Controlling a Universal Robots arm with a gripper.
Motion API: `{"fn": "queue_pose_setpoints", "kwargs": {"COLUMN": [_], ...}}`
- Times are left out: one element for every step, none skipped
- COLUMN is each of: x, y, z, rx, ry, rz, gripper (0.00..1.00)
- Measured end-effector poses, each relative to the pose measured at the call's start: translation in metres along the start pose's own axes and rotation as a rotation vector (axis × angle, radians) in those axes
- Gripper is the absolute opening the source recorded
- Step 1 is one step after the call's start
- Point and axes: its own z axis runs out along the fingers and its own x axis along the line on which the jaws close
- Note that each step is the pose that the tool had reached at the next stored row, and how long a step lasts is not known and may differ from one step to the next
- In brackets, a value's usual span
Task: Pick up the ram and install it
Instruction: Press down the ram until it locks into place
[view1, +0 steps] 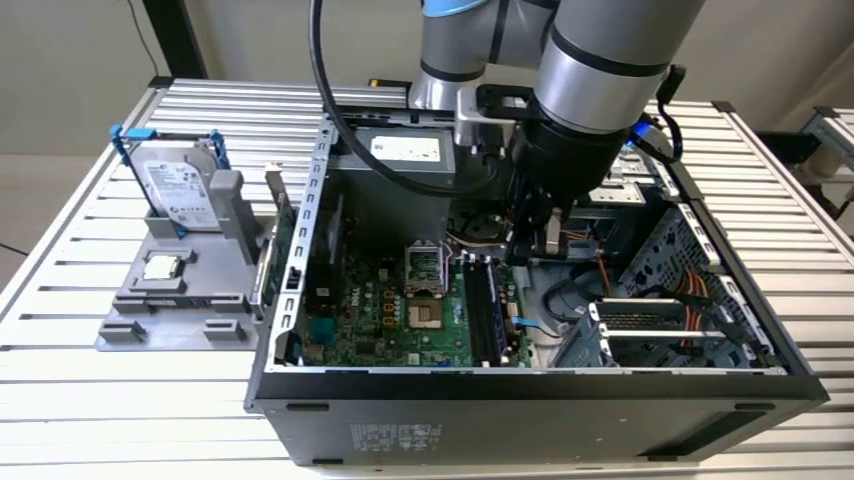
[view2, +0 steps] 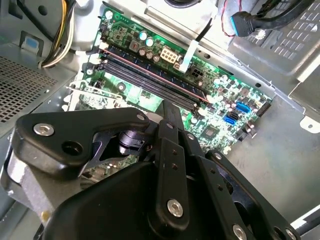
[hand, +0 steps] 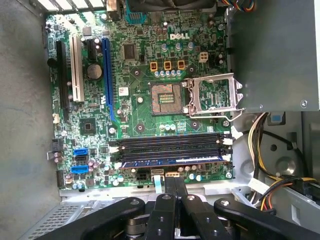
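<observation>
- The fingers (hand: 175, 192) are pressed together and hold nothing. They hang inside the computer case (view1: 534, 385), just above the edge of the green motherboard (hand: 140, 125).
- The ram (hand: 172, 161) stands upright in a slot, right beside the empty black slots (hand: 170, 142). Its long side runs the same way as theirs.
- In the exterior view, the ram (view1: 483, 310) points from the near side of the case toward the far side.

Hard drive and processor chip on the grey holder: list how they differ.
1. Pose: the hard drive stands on edge, leaning back a little; the chip lies flat.
2. Size: the hard drive is far larger than the chip.
3. Mounting: the hard drive sits in a blue bracket; the chip rests bare in a recess.

Both are silver and sit on the holder, outside the case on the exterior view's left.
</observation>
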Motion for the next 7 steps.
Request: {"fn": "queue_pose_setpoints", "kwargs": {"x": [0.0000, 0.0000, 0.0000, 0.0000, 0.0000, 0.0000, 0.0000], "y": [0.0000, 0.0000, 0.0000, 0.0000, 0.0000, 0.0000, 0.0000], "z": [0.0000, 0.0000, 0.0000, 0.0000, 0.0000, 0.0000, 0.0000], "rx": [0.0000, 0.0000, 0.0000, 0.0000, 0.0000, 0.0000, 0.0000], "ry": [0.0000, 0.0000, 0.0000, 0.0000, -0.0001, 0.0000, 0.0000], "rz": [0.000, 0.000, 0.000, 0.000, 0.000, 0.000, 0.000], "gripper": [0.00, 0.00, 0.00, 0.00, 0.00, 0.00, 0.00]}}
